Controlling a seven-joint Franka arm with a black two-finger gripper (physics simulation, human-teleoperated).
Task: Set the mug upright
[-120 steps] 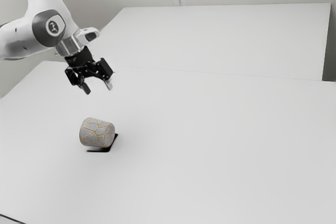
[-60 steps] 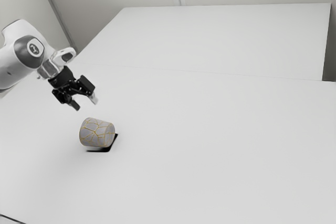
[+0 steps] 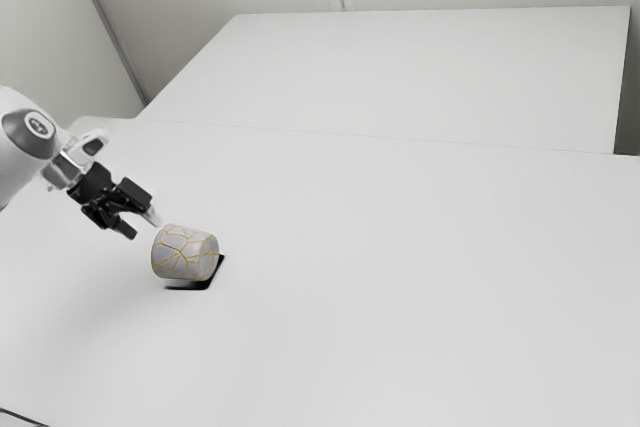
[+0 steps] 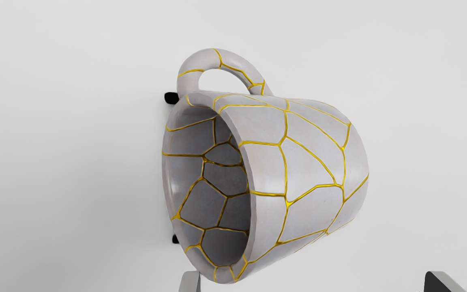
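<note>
My gripper [image 3: 141, 226] stands open above and to the exterior view's left of the mug, with nothing held. The mug [image 3: 185, 253], pale grey with gold crack lines, lies on its side on the white table [image 3: 400, 277]. In the wrist view the mug [image 4: 306, 162] shows its open mouth and its handle, which points away from my fingers. The fingertips of the gripper [image 4: 312, 282] are wide apart, one near the mug's rim. Whether that one touches the rim, I cannot tell.
Dark patches [image 3: 190, 288] show under and beside the mug. Behind the table stands a large white slab-like surface [image 3: 420, 77]. A dark line [image 3: 22, 417] crosses the exterior view's lower left corner.
The arm has come down and moved toward the exterior view's left, bringing my open gripper close to the mug's upper left side. The mug has stayed where it was.
</note>
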